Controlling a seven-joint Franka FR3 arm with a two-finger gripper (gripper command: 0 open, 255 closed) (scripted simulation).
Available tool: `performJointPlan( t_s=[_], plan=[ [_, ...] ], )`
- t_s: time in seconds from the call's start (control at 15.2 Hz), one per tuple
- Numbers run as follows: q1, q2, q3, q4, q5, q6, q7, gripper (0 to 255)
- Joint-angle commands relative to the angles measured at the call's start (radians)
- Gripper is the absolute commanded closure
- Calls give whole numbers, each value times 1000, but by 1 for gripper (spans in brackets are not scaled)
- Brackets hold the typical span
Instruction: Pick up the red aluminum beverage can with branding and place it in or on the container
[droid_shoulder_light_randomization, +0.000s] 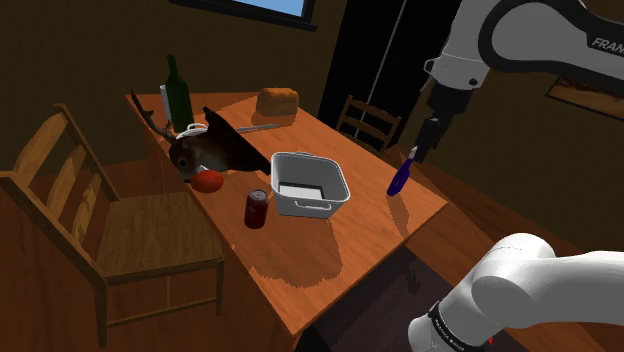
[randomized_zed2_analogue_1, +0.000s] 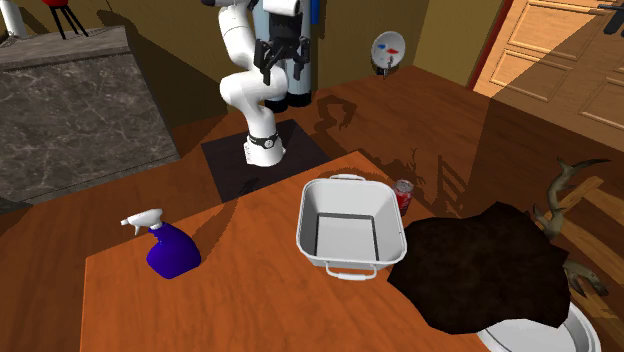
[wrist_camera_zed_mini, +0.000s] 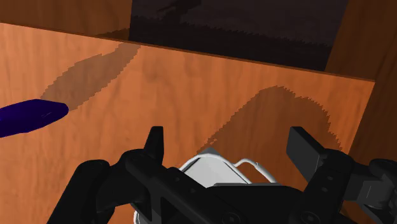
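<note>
The red can (droid_shoulder_light_randomization: 257, 208) stands upright on the wooden table (droid_shoulder_light_randomization: 330, 255), just off the shoulder view's left corner of the white handled container (droid_shoulder_light_randomization: 309, 184). In the second exterior view the can (randomized_zed2_analogue_1: 404, 195) peeks out behind the container (randomized_zed2_analogue_1: 350, 225). My gripper (droid_shoulder_light_randomization: 422, 148) hangs high above the table's far side, off to one side of the blue spray bottle (droid_shoulder_light_randomization: 400, 175) and well away from the can. In the wrist view the gripper (wrist_camera_zed_mini: 229, 146) is open, its fingers (wrist_camera_zed_mini: 154, 143) apart with nothing between them, and the container's rim (wrist_camera_zed_mini: 215, 167) shows below.
A dark furry animal figure (droid_shoulder_light_randomization: 215, 145), a red round fruit (droid_shoulder_light_randomization: 207, 181), a green bottle (droid_shoulder_light_randomization: 178, 92) and a bread loaf (droid_shoulder_light_randomization: 278, 100) crowd the table's far end. Wooden chairs (droid_shoulder_light_randomization: 100, 220) stand beside the table. The spray bottle (randomized_zed2_analogue_1: 170, 248) lies near one edge.
</note>
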Motion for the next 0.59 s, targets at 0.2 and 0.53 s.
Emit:
performJointPlan(
  t_s=[0.2, 0.53],
  plan=[
    [7, 51, 35, -32, 35, 85, 53, 0],
    [18, 162, 94, -58, 84, 229, 136, 0]
  ],
)
